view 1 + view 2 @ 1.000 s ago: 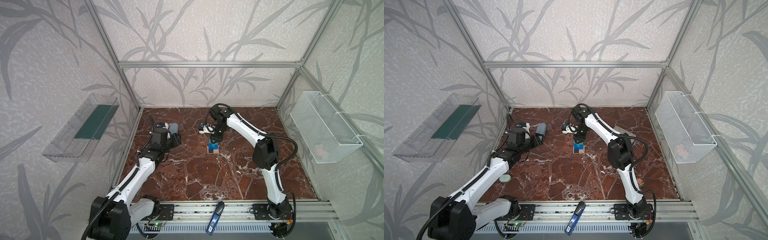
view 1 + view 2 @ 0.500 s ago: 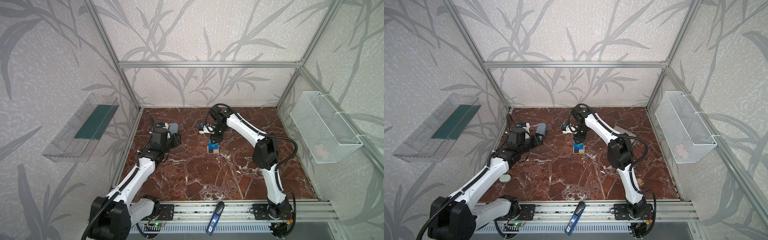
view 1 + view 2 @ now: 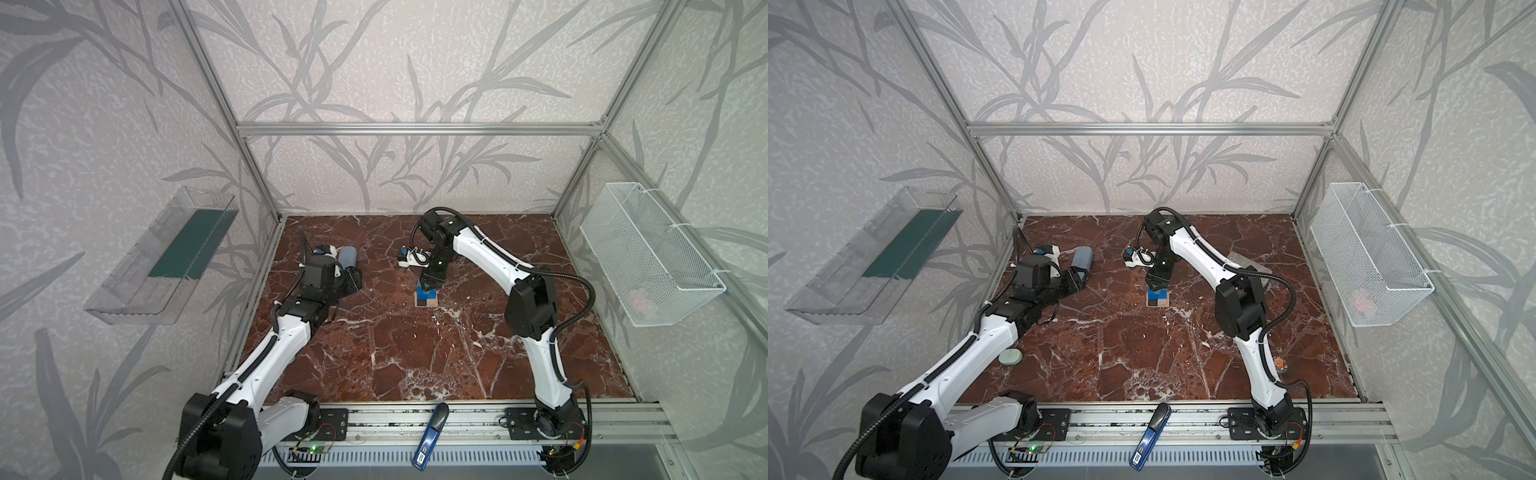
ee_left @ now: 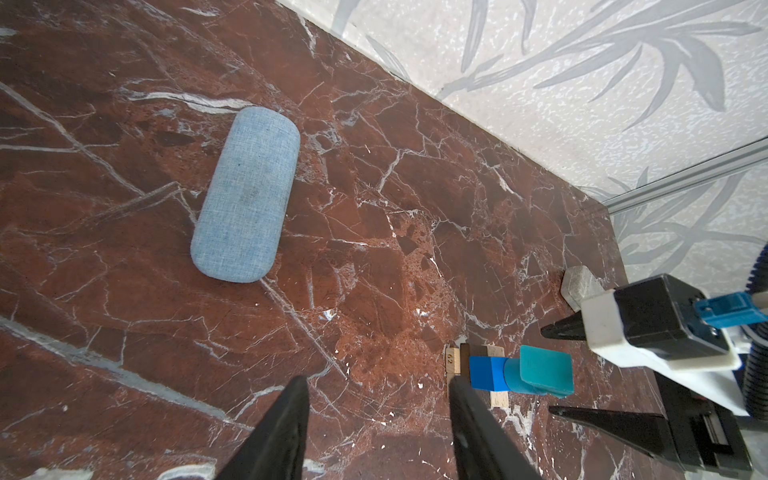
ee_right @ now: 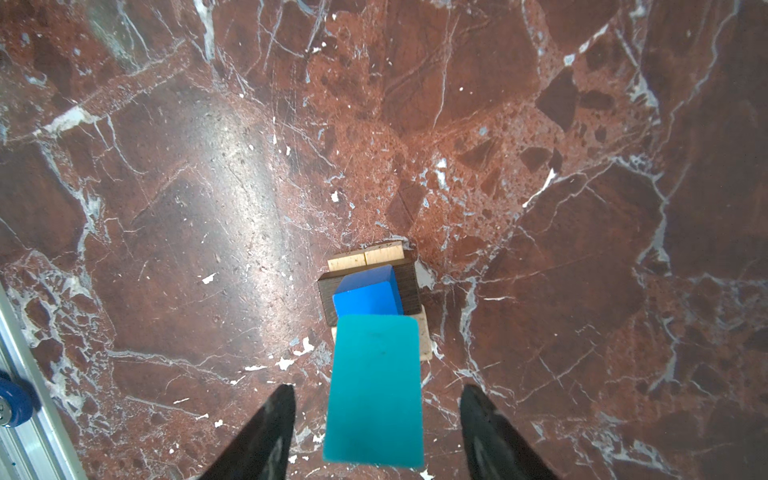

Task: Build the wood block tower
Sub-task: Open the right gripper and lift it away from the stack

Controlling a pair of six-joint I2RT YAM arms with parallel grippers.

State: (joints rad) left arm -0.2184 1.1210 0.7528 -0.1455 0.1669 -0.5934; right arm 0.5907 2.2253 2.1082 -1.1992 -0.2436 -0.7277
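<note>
While the tower (image 3: 426, 297) stands near the middle of the desk (image 3: 415, 353), a little toward the far side, the right hand (image 3: 430, 286) hangs directly above it, pointing straight down. Its fingers (image 5: 274, 419) are spread, with clear gaps on both sides of the teal block (image 5: 374, 390), which sits topmost over the blue cube (image 5: 368, 297), the dark brown bar (image 5: 409, 286) and the pale bars (image 5: 365, 255). The fingers straddle the teal block's shorter width, so its long side runs along the gap between them. The stack looks complete, and the coming move is probably a straight lift upward, since any sideways drift could knock the top piece. The left hand (image 4: 378, 380), partly spread and empty, lies well to the left beside the grey-blue case (image 4: 245, 195), so the right arm is by far the nearer.
</note>
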